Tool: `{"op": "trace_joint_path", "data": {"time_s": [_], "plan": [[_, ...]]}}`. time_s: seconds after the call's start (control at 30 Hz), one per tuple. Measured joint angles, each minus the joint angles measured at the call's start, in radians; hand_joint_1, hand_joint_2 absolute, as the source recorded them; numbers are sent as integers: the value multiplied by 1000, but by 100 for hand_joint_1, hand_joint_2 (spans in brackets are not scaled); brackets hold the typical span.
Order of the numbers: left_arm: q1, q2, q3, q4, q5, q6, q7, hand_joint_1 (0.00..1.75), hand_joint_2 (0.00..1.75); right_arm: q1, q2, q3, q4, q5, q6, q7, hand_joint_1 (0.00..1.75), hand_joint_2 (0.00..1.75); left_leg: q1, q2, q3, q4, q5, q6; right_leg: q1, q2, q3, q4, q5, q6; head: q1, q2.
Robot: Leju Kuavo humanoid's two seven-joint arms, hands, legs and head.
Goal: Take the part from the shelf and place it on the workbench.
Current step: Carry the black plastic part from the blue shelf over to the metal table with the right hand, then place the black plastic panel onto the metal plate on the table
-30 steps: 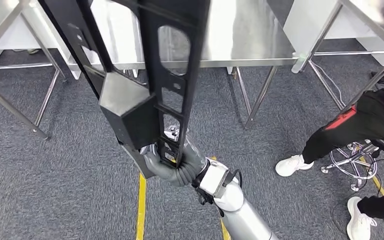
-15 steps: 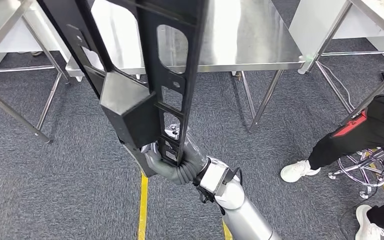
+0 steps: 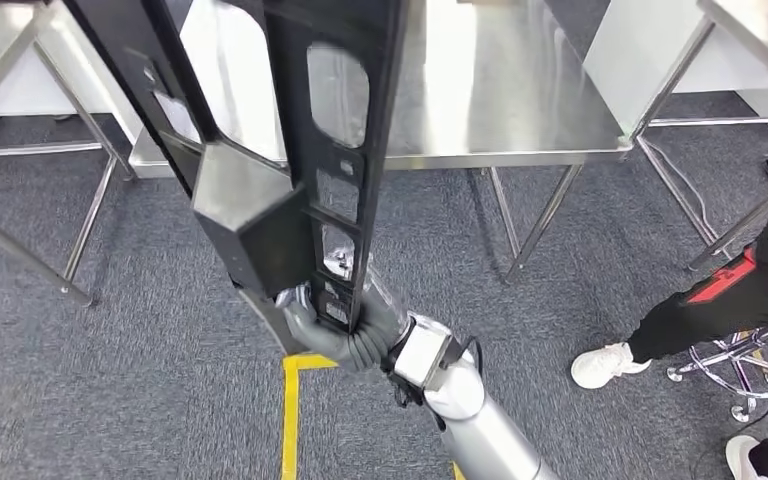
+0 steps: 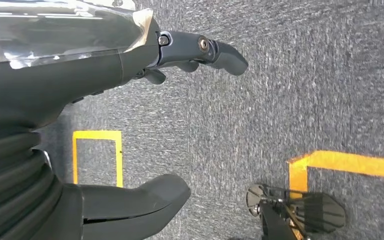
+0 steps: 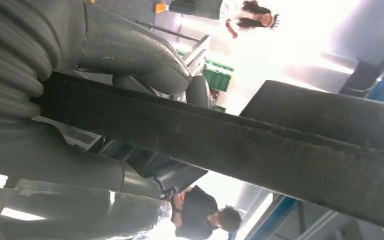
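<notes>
My right hand (image 3: 345,325) grips the lower end of the long black slotted plastic part (image 3: 300,150), which rises upright above it, before the steel counter (image 3: 520,90). My left hand (image 4: 130,125) hangs over grey carpet, fingers apart, holding nothing.

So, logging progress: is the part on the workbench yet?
No. The right robot hand holds the black part above the floor, short of the workbench.

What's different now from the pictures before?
The whole view slid: the robot stepped closer to the steel workbench, which shows more of its top now. The person's legs sit lower and further right in the picture. The right hand still holds the long black part upright, the same way.
</notes>
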Motion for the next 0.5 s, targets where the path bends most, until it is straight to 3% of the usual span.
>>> {"op": "trace_joint_path", "data": {"time_s": [0.07, 0.13, 0.2, 0.23, 0.3, 0.37, 0.4, 0.47, 0.5], "plan": [[0, 1, 0, 0, 0, 0, 0, 0, 175, 0, -2, 1, 0, 0, 0, 0, 175, 175, -1, -2, 27, -10, -14, 14, 0, -2, -80, 123, -14, -5, 2, 0], [1, 2, 0, 0, 0, 0, 0, 0, 175, 3, -5, 1, 1, 0, 0, 0, 175, 175, -5, -5, 51, -13, -35, 19, 3, -2, -174, 230, -56, -13, 2, 0], [2, 2, 0, 0, 0, 0, 0, 0, 175, 7, -9, 2, 2, 0, 0, 0, 175, 175, -10, -10, 84, -13, -62, 21, 5, -2, -228, 235, -75, -12, 2, 0], [2, 2, 0, 0, 0, 0, 0, 0, 175, 8, -10, 2, 2, 0, 0, 0, 175, 175, -12, -12, 103, -13, -76, 20, 6, -2, -233, 195, -57, -8, 2, 0], [2, 1, 0, 0, 0, 0, 0, 0, 175, 10, -12, 4, 3, 0, 0, 0, 175, 175, -18, -15, 139, -13, -108, 18, 13, -3, -224, 71, 46, 2, 1, 0], [2, -1, 1, 0, 0, 0, 0, 0, 175, 13, -15, 5, 4, 0, 0, 0, 175, 175, -21, -17, 165, -17, -137, 11, 22, -4, -207, -7, 139, -5, -1, 0], [1, -2, 1, 1, -1, 0, 0, 0, 175, 12, -15, 5, 5, 0, 0, 0, 175, 175, -21, -17, 179, -15, -145, 5, 25, -2, -197, -18, 154, -16, -2, 0], [-3, -3, 2, 0, -2, 0, 0, 0, 175, 6, -11, 5, 5, 0, 0, 0, 175, 175, -17, -16, 190, -2, -146, -5, 24, 0, -170, -25, 150, -38, -2, 0], [-5, -3, 2, 0, -2, 0, 0, 0, 175, 2, -8, 5, 4, -1, 0, 0, 175, 175, -16, -14, 181, 28, -139, -10, 20, 1, -157, -30, 142, -45, -2, 0]]}}
